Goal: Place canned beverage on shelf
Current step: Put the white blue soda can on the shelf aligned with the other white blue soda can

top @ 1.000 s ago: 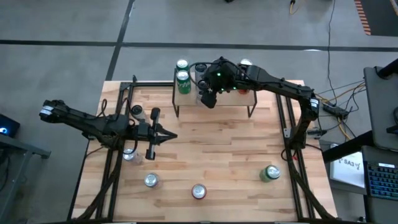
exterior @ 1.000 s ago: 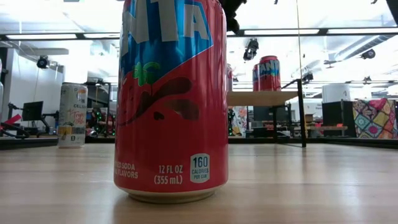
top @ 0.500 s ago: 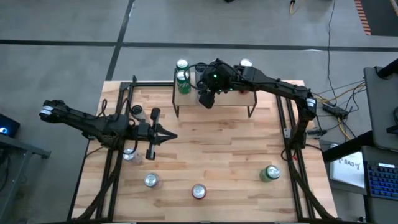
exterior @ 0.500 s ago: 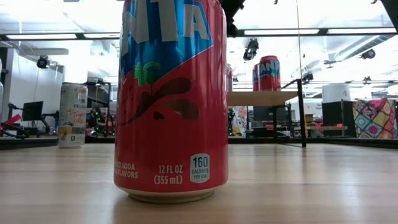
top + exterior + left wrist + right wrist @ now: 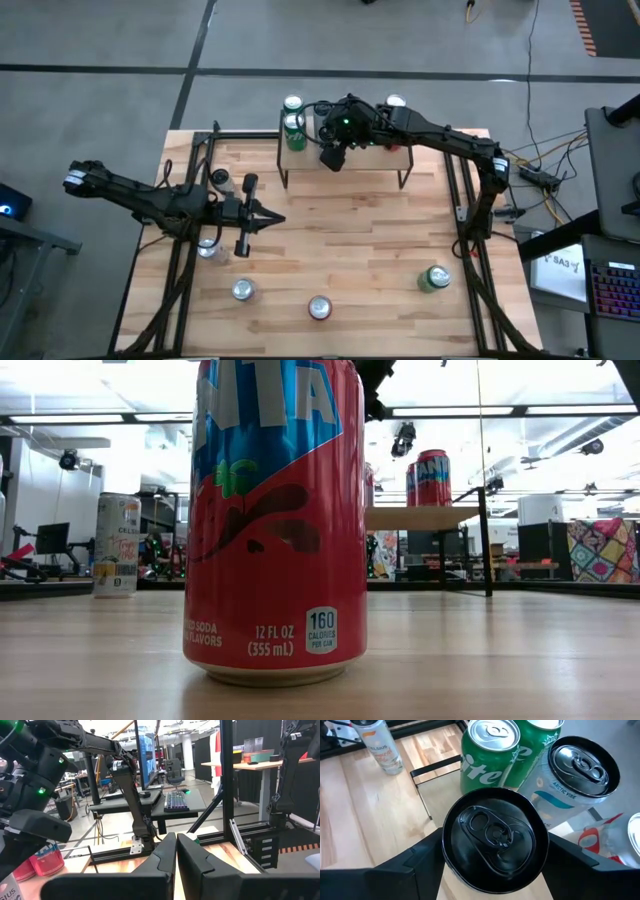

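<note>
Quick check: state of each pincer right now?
Left pincer: shut, holding nothing.
Right pincer: fingers either side of the black can on the shelf; grip cannot be told.

You see a glossy black metal can point(image 5: 495, 839) with a ridged lid, just beside two shiny green cans point(image 5: 487, 757). They stand on the shelf point(image 5: 375, 160), whose pale wood top looks matt; the butcher-block tabletop point(image 5: 340, 240) shows striped grain.
</note>
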Motion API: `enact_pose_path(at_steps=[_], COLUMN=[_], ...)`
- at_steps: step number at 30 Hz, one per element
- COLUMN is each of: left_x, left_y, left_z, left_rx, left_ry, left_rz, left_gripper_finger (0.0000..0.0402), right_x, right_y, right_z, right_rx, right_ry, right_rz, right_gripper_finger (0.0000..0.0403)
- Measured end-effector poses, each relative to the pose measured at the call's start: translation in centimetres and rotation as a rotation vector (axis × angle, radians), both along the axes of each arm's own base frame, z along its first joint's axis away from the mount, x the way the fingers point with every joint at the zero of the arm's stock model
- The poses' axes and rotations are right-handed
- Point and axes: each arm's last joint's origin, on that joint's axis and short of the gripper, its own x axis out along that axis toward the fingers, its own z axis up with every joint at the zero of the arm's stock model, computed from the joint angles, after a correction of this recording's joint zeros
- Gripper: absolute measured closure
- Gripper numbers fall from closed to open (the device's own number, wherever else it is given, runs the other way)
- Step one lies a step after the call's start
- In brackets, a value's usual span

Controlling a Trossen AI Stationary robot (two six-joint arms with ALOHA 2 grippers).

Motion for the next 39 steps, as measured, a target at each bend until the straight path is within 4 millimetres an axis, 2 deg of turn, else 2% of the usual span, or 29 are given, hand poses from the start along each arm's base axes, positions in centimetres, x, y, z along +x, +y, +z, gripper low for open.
enact_pose_path(at_steps=[11,22,39], left_x=[0.00,0.00,0.00], left_y=[0.00,0.00,0.00], left_z=[0.00,0.00,-0.07], left_rx=[0.000,0.000,0.001], left_ry=[0.000,0.000,0.007], left_rz=[0.000,0.000,0.000], left_gripper_finger=[0.0402,0.0402,0.0402], right_x=[0.00,-0.06,-0.15], right_y=[0.00,0.02,-0.19], right_z=[0.00,0.19,0.24], right_rx=[-0.001,-0.003,-0.076], right_ry=[0.000,-0.011,0.018], right_rz=[0.002,-0.001,-0.033], right_gripper_finger=[0.0129,0.0102,0.0106])
